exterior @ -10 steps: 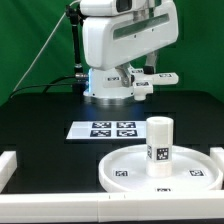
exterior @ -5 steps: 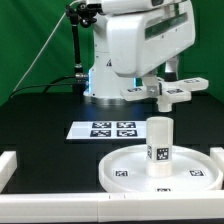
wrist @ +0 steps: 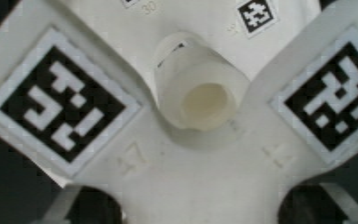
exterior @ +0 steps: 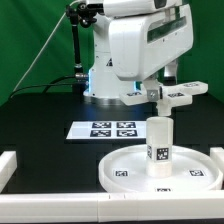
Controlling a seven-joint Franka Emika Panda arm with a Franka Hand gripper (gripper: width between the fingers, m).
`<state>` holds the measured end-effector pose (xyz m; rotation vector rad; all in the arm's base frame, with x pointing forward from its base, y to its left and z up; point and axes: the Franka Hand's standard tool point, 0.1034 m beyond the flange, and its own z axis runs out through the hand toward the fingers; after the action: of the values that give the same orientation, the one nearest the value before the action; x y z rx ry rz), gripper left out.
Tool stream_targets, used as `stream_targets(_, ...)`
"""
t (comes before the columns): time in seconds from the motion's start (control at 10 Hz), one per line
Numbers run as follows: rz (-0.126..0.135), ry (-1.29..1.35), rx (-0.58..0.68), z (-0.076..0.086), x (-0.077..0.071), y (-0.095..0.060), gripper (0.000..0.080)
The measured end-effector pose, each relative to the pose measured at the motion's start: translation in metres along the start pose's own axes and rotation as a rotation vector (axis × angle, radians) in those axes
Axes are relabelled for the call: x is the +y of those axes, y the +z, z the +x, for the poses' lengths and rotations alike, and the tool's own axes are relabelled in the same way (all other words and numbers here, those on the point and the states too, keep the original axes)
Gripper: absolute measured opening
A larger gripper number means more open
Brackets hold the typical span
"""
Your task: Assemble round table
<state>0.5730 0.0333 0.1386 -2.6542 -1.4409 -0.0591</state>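
Held cross-shaped piece [exterior: 180, 95] now nearer post [exterior: 160, 141]; marker board [exterior: 103, 129] beside.

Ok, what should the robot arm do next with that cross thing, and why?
Probably slide the cross-shaped piece across until centred above the post. The gripper holds it in the air, a little to the exterior view's right of the post standing on the disc.

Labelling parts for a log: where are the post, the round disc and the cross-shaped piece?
post [exterior: 159, 140], exterior view, upright side wall
round disc [exterior: 135, 163], exterior view, bare inner floor
cross-shaped piece [exterior: 178, 96], exterior view, flat arm of the cross
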Motion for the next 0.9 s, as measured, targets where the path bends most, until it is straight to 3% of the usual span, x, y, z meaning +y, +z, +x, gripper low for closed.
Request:
stream_targets(0.2,-0.005,0.006,-0.001,-0.011,-0.002,0.007,0.0440)
stream_targets(0.9,0.005,0.005,-0.010,-0.011,-0.015,0.010,0.0440)
